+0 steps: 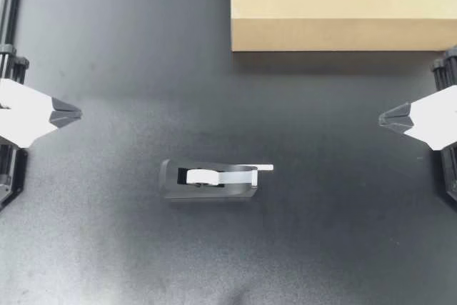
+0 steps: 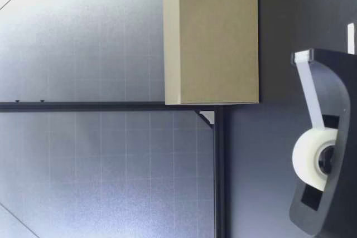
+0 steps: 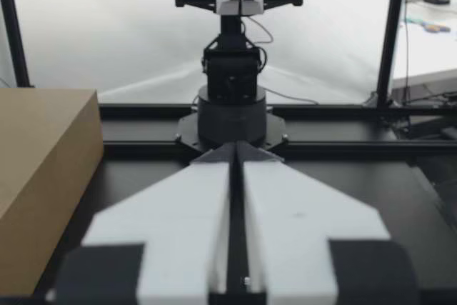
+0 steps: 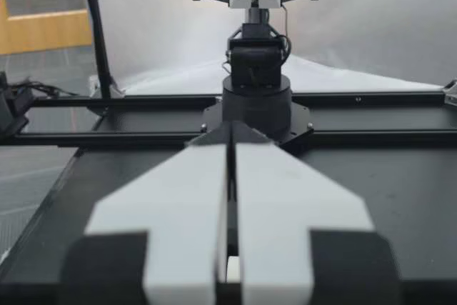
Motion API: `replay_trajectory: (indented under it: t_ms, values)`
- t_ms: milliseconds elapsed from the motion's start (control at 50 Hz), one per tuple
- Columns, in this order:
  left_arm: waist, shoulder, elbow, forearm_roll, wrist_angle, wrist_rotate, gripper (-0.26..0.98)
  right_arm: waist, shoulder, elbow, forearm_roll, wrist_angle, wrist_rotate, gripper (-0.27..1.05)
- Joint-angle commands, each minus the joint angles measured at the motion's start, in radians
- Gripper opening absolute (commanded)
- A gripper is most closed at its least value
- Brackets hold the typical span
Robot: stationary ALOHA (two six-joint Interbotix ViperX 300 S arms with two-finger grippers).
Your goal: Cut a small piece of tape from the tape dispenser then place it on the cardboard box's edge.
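Note:
A dark grey tape dispenser (image 1: pixel 207 180) with a white roll (image 1: pixel 202 176) lies mid-table, a short white strip sticking out from behind it toward the right. The low view shows the dispenser (image 2: pixel 328 154) close up, tape running from the roll (image 2: pixel 313 157) up to the cutter. The cardboard box (image 1: pixel 343 5) stands at the back right. My left gripper (image 1: pixel 77 113) hovers at the left edge, shut and empty. My right gripper (image 1: pixel 381 117) hovers at the right edge, also shut and empty. Both are far from the dispenser.
The black table (image 1: pixel 143 55) has a frame rail along its back edge. In the left wrist view the cardboard box (image 3: pixel 43 176) sits beside the gripper, with my other arm's base (image 3: pixel 232 98) straight ahead. The right wrist view faces the opposite arm's base (image 4: pixel 255 94).

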Motion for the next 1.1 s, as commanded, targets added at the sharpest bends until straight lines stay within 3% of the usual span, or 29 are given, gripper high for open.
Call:
replay_trajectory:
  t_ms: [0,180,360,760,1080]
  values:
    - [-0.012,0.012,-0.014,-0.002,-0.035,0.006,-0.1,0.002,0.009,-0.018,-0.002,-0.008,-0.002,-0.1]
    - [-0.012,0.021,0.005,-0.002,-0.106,0.006,-0.13,0.0,0.049,-0.041,0.0,-0.052,0.006,-0.14]
    - [-0.012,0.043,0.025,-0.002,-0.135,0.008,-0.13,-0.028,0.21,-0.14,0.037,-0.012,0.014,-0.14]
    - [-0.012,0.086,0.035,-0.002,-0.138,0.005,-0.13,-0.046,0.724,-0.503,0.061,0.471,0.051,-0.14]
    - [-0.012,0.089,0.061,-0.002,-0.14,-0.003,-0.13,-0.046,0.966,-0.733,0.072,0.848,-0.005,-0.14]
